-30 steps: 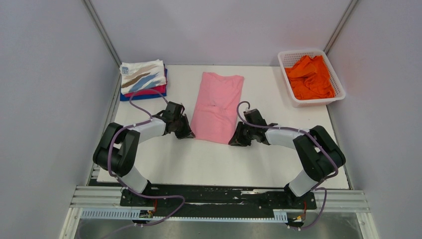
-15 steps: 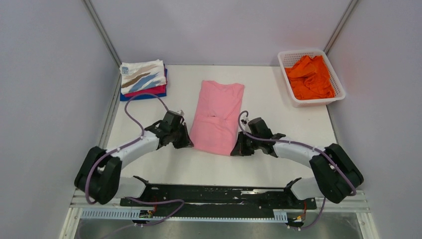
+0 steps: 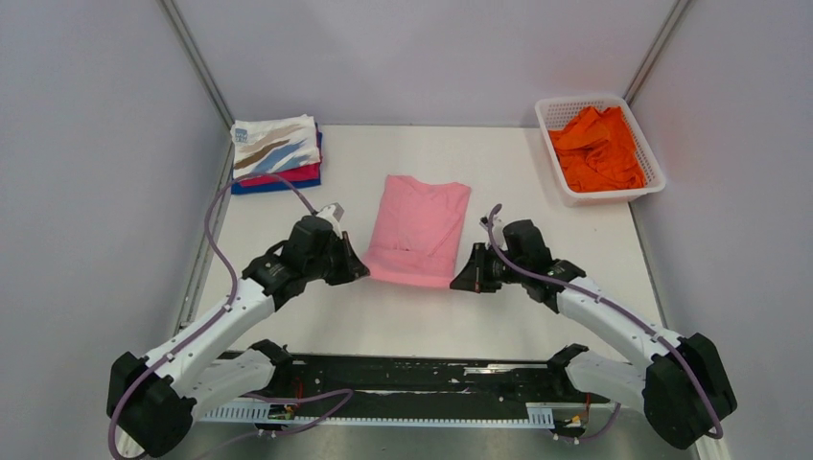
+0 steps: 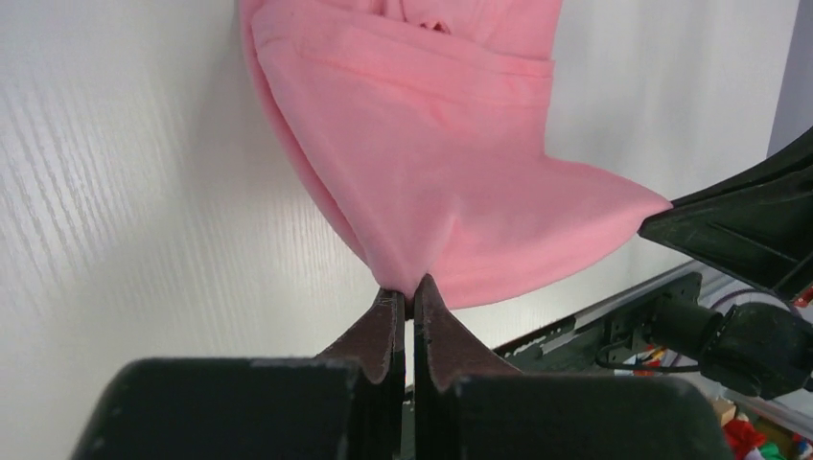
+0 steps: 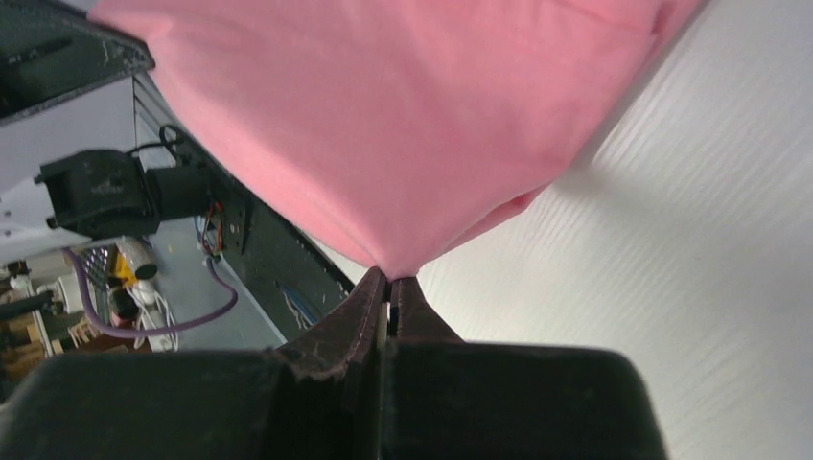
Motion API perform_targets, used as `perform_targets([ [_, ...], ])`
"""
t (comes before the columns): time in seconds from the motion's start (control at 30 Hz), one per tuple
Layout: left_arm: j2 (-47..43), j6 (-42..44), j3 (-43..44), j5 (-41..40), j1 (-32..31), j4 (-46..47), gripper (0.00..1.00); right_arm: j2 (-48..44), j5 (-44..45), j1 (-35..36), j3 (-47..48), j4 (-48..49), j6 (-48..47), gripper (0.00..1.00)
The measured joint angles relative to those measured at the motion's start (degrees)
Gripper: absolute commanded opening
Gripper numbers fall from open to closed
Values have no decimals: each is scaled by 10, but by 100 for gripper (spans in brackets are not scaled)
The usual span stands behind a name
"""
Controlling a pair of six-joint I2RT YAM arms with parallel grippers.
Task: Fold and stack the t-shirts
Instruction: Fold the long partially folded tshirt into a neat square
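Observation:
A light pink t-shirt (image 3: pixel 420 225) lies mid-table, its near hem lifted off the table. My left gripper (image 3: pixel 361 270) is shut on the hem's left corner; in the left wrist view (image 4: pixel 407 286) the pink cloth (image 4: pixel 431 144) hangs from the fingertips. My right gripper (image 3: pixel 462 279) is shut on the right corner; in the right wrist view (image 5: pixel 391 275) the cloth (image 5: pixel 403 105) spreads above the fingertips. A folded stack sits at the back left: streak-print tee (image 3: pixel 276 146) on top, magenta (image 3: pixel 288 176) and blue (image 3: pixel 251 187) below. An orange t-shirt (image 3: pixel 599 147) lies crumpled in the basket.
The white lattice basket (image 3: pixel 655 178) stands at the back right corner. Grey walls close the table on three sides. The black base rail (image 3: pixel 422 374) runs along the near edge.
Both grippers have lifted the pink shirt's near hem and drawn it toward the near edge, so the shirt looks shorter. Both arms have risen higher over the table.

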Motion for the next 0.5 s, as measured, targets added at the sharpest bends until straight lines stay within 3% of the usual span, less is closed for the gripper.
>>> perform_targets([
  [0.27, 133, 16, 132, -82, 4, 23, 0, 83, 6, -92, 99, 1, -5, 0],
  [0.5, 266, 41, 233, -111, 47, 72, 0, 174, 12, -147, 202, 3, -9, 0],
])
